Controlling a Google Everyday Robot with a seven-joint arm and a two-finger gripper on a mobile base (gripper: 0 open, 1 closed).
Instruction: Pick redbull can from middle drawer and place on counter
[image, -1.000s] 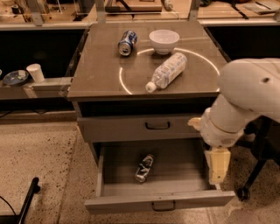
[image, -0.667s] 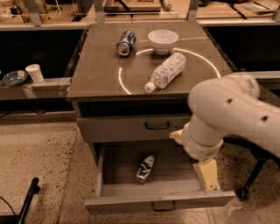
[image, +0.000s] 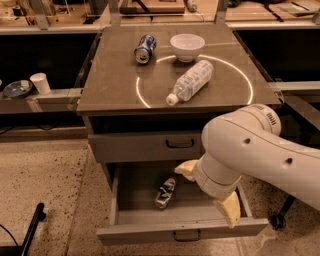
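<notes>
The redbull can (image: 165, 192) lies on its side in the open middle drawer (image: 181, 231), left of centre. My gripper (image: 207, 189) hangs over the drawer's right half, just right of the can and not touching it. Its two cream fingers (image: 229, 210) stand wide apart, open and empty. The big white arm hides the drawer's right part. The counter (image: 112, 82) with its white ring is above.
On the counter lie a blue-and-white can (image: 142, 48), a white bowl (image: 187, 46) and a clear bottle (image: 191, 81). The drawer above (image: 145, 146) is shut. A white cup (image: 40, 82) and a dish (image: 17, 88) sit on a ledge to the left. A dark bar (image: 32, 227) stands at lower left.
The arm has swung left and lower over the open drawer, bringing the gripper closer to the can. The can has not moved.
</notes>
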